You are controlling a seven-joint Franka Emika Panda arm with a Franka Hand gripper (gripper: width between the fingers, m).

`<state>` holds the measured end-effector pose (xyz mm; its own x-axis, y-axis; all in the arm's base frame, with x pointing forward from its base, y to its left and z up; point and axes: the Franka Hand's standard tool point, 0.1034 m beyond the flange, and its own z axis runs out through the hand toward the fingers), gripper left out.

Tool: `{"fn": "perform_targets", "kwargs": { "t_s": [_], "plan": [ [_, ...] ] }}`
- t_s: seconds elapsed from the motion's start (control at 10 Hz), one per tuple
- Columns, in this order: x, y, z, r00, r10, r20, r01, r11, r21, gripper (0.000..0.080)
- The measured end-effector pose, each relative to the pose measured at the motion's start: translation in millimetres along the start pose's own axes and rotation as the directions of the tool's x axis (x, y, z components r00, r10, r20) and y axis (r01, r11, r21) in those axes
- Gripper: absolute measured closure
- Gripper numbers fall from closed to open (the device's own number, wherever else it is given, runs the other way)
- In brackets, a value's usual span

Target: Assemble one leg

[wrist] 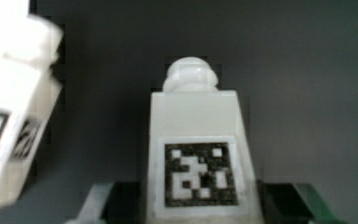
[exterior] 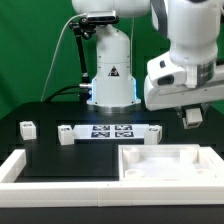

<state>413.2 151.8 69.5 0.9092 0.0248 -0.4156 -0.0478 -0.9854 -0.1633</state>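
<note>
In the wrist view the leg (wrist: 197,120), a white blocky post with a rounded peg at its far end and a square tag on its face, sits between my gripper's (wrist: 197,203) two fingers (wrist: 115,203). The pads press against both of its sides. In the exterior view my gripper (exterior: 192,117) hangs above the table at the exterior view's right, over the far edge of the large flat white piece (exterior: 165,162). The leg is visible there below the hand. Two more legs (exterior: 28,127) (exterior: 66,135) stand at the exterior view's left.
The marker board (exterior: 112,131) lies mid-table in front of the robot base (exterior: 110,70). A white L-shaped rail (exterior: 20,172) runs along the front left. A blurred white tagged part (wrist: 16,100) lies close beside the held leg in the wrist view.
</note>
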Motion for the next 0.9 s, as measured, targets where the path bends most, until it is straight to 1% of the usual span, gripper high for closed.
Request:
{"fn": "perform_targets", "kwargs": {
  "t_s": [0.1,0.2,0.3,0.4,0.5,0.6,0.7,0.8,0.9],
  "plan": [
    [5.6,1.3,-19.6,0.993,-0.004,-0.120,0.003,1.000,-0.006,0.0509],
    [4.6,3.0,-32.3,0.984,-0.009,-0.181,0.007,1.000,-0.011,0.0509],
    [13.9,4.2,-46.0,0.960,-0.010,-0.280,0.007,1.000,-0.011,0.0509],
    [17.0,4.8,-55.3,0.936,-0.012,-0.353,0.007,1.000,-0.014,0.0509],
    [18.2,5.3,-54.0,0.910,-0.019,-0.414,0.012,1.000,-0.020,0.0509],
    [22.3,5.1,-54.9,0.859,-0.032,-0.511,0.021,0.999,-0.027,0.0509],
    [21.8,5.4,-54.7,0.809,-0.046,-0.586,0.031,0.999,-0.036,0.0509],
    [20.8,6.5,-54.2,0.780,-0.059,-0.623,0.039,0.998,-0.045,0.0509],
    [22.8,10.4,-58.9,0.739,-0.096,-0.667,0.064,0.995,-0.072,0.0509]
  ]
}}
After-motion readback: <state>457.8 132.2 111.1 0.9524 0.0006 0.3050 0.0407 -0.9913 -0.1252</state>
